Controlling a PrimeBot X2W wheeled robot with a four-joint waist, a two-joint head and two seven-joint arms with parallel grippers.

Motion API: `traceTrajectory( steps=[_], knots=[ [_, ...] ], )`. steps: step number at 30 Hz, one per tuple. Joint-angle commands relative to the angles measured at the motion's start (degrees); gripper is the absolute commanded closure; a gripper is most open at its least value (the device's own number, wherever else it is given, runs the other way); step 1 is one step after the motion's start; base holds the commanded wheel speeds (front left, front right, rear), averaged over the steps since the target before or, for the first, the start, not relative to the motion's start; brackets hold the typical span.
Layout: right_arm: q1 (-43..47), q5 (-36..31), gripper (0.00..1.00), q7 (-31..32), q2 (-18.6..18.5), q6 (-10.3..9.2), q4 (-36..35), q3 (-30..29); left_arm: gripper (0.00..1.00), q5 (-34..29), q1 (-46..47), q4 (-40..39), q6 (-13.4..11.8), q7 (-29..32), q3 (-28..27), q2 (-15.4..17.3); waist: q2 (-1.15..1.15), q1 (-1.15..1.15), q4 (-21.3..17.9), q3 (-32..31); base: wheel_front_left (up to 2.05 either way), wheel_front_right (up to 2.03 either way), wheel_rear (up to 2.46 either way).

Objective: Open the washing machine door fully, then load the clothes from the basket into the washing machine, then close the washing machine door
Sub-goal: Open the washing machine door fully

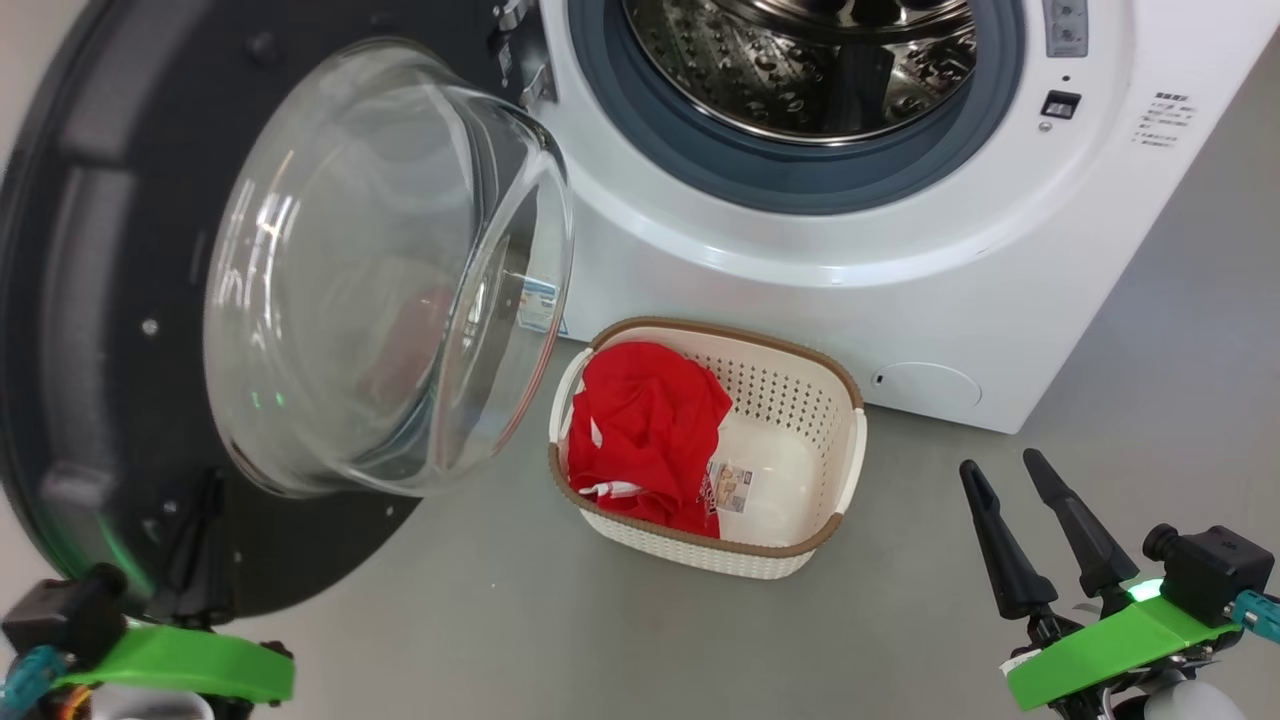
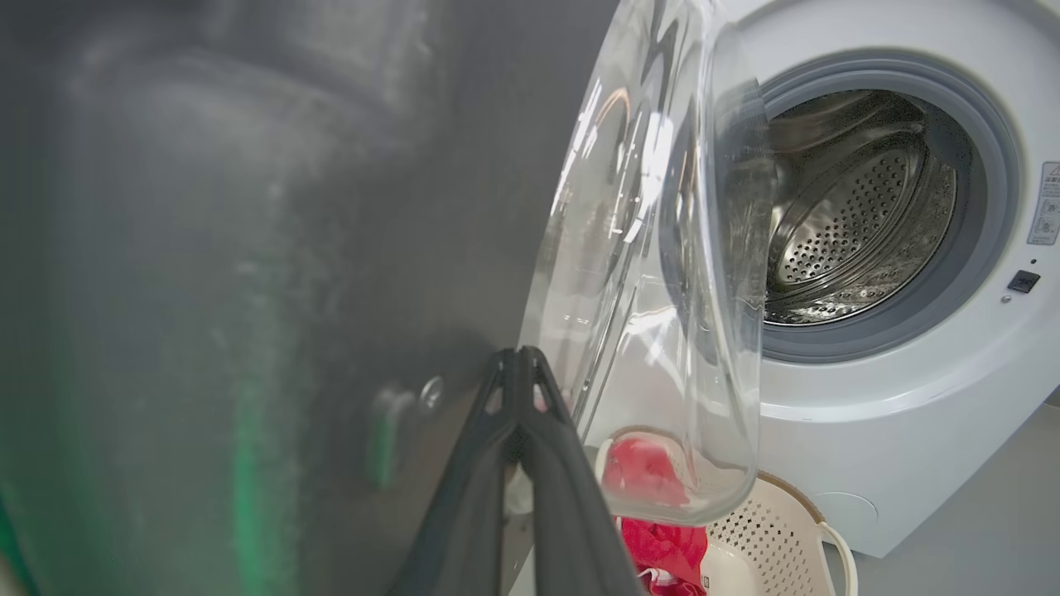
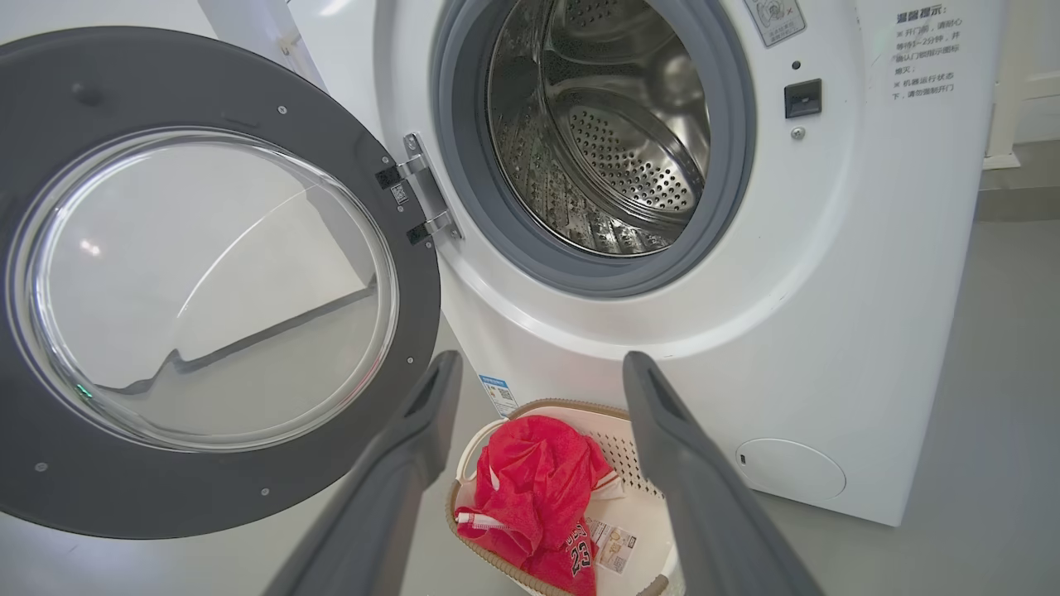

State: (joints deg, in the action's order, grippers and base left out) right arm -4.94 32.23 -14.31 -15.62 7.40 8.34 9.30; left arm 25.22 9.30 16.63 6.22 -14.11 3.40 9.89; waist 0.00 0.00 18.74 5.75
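- We hold our left fingers [image 2: 571, 513] closed together and empty, tips close beside the dark inner face of the swung-open washing machine door [image 1: 100, 300].
- Our right fingers [image 1: 1005, 560] are spread, empty, pointing up, right of the basket [image 1: 852, 395].
- The clothes [image 1: 645, 430] lie inside it, before the washing machine [image 1: 900, 300].

drum mouth [image 1: 800, 60] clear, door [image 1: 100, 300] — left of basket [image 1: 790, 395]

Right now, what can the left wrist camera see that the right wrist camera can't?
Left wrist view: the left gripper, shut, close to the dark washing machine door, its glass bowl seen side-on. Right wrist view: the right gripper, open, and the door's hinge. Both: the steel drum, the basket and the red clothes.
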Motion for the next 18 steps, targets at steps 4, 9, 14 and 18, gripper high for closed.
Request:
traceTrajectory(
  steps=[4,9,14,18],
  knots=[
    [-1.9,-0.5,0.0,-0.7,-0.1,0.09,-1.5,0.9,1.0,1.8,4.6,2.4,-0.9,0.0,-4.8,4.3,0.0,0.0,1.4,1.5,0.0,0.0,0.0],
    [-2.6,-0.6,0.0,-0.7,0.1,0.09,-1.5,0.8,1.0,2.7,8.2,6.5,-0.9,0.2,-6.0,6.3,0.0,0.0,2.4,2.4,0.0,0.0,0.0],
    [-3.0,-0.7,0.0,-0.7,0.1,0.09,-1.5,0.8,1.0,3.2,10.8,9.7,-0.8,0.4,-6.4,7.4,0.0,0.0,3.0,2.9,0.0,0.0,0.0],
    [-3.5,-0.6,0.0,-0.7,0.1,0.09,-1.4,1.1,1.0,3.9,13.2,13.2,-0.4,0.4,-6.6,8.4,0.0,0.0,3.3,3.3,0.0,0.0,0.0]
  ],
)
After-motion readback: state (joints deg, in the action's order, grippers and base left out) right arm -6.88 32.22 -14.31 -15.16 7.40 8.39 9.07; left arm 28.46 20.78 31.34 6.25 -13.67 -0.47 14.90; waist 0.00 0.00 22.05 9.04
